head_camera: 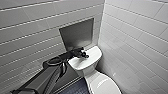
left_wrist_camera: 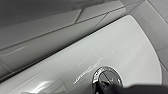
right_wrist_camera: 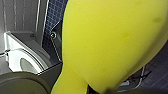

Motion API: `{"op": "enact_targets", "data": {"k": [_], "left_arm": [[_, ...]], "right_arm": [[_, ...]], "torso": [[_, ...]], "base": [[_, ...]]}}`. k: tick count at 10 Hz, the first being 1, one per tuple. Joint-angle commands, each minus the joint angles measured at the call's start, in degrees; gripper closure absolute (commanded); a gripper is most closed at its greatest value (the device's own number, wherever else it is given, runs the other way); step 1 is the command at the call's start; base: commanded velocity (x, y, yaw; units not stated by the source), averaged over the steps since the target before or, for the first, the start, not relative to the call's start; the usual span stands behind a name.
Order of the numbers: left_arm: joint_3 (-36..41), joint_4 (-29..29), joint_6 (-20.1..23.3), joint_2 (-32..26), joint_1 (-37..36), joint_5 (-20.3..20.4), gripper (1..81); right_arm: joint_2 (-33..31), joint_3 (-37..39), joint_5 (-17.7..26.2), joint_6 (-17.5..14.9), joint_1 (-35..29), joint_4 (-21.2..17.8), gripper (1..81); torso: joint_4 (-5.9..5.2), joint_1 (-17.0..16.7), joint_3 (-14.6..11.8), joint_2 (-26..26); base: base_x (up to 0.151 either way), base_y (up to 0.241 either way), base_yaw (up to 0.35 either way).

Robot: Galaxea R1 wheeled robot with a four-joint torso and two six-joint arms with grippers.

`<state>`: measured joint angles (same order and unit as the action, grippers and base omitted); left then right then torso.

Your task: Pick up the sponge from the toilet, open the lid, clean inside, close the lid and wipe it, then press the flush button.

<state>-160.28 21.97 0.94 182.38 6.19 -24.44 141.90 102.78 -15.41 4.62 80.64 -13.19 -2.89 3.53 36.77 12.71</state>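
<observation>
You see the left gripper (head_camera: 82, 53) on the toilet (head_camera: 86, 63) tank top, its tip at the flush button (left_wrist_camera: 108, 77); it is closed. The right gripper (right_wrist_camera: 96, 89) is clamped on the sponge (right_wrist_camera: 112, 42).

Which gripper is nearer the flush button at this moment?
Left. The left gripper is over the tank top, its tip at the flush button. The right gripper, holding the sponge, is away from the tank, with floor tiles behind it.

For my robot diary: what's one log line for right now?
left gripper: at flush button on toilet | sponge: held on right side | lid: closed
</observation>
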Motion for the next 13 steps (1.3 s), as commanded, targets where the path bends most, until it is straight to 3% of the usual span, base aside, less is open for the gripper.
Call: {"op": "enact_targets", "data": {"k": [1, 13], "left_arm": [[-0.6, -1.2, 1.1, 2.6, -12.3, -0.3, 81.1], [-0.1, -0.4, 0.5, 2.6, -10.0, -0.2, 81.1]], "right_arm": [[-1.5, -1.5, 4.2, 0.1, 0.0, 0.1, 81.1], [-1.1, -1.2, 4.1, 0.1, 0.2, 0.3, 81.1]], "torso": [[0.00, 0.0, 0.0, 0.0], [0.00, 0.0, 0.0, 0.0]], "base": [[0.000, 0.000, 0.000], [0.000, 0.000, 0.000]]}}
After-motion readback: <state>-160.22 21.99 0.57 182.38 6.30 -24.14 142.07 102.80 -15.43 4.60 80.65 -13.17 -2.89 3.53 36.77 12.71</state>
